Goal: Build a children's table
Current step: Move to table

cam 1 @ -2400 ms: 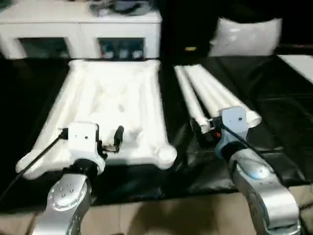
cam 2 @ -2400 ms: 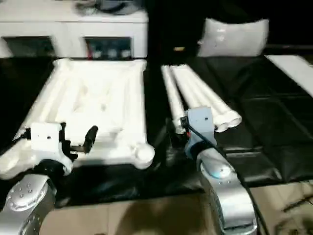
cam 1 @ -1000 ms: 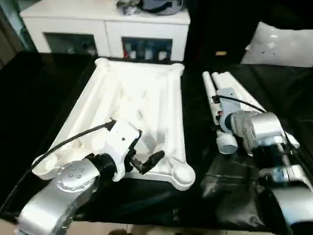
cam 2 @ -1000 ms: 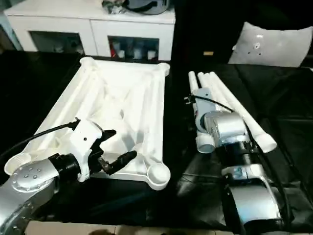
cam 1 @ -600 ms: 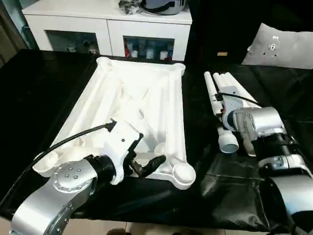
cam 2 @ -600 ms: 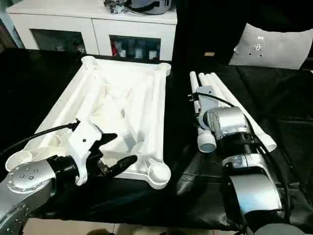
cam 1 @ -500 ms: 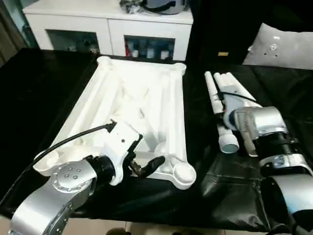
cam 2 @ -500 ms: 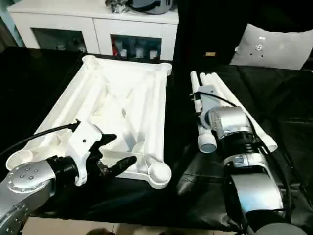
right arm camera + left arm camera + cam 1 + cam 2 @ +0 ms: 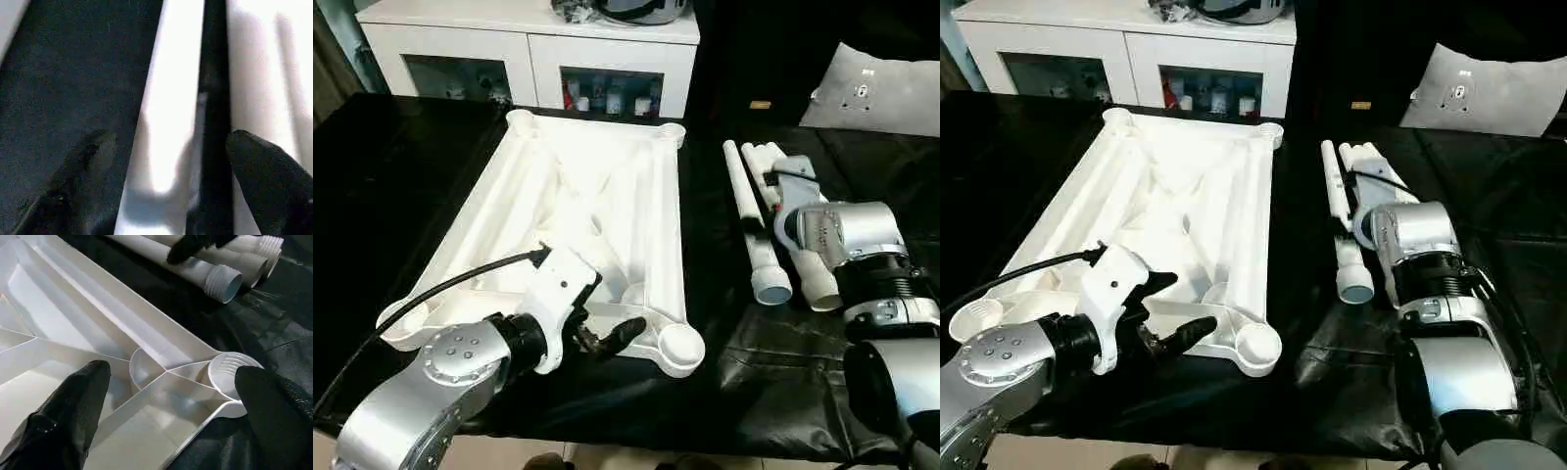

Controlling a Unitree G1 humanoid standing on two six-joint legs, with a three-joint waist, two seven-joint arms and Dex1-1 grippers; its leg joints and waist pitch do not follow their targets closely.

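While the top lies ribbed side up on the black tabletop, the legs lie bundled at its 3 o'clock. Left claw spread wide, empty, hovering over the near-right socket. Right claw open, empty, its fingers straddling one leg of the bundle.

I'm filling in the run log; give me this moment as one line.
left gripper: open, over table top's near corner socket | right gripper: open, straddling one leg | legs fitted: none
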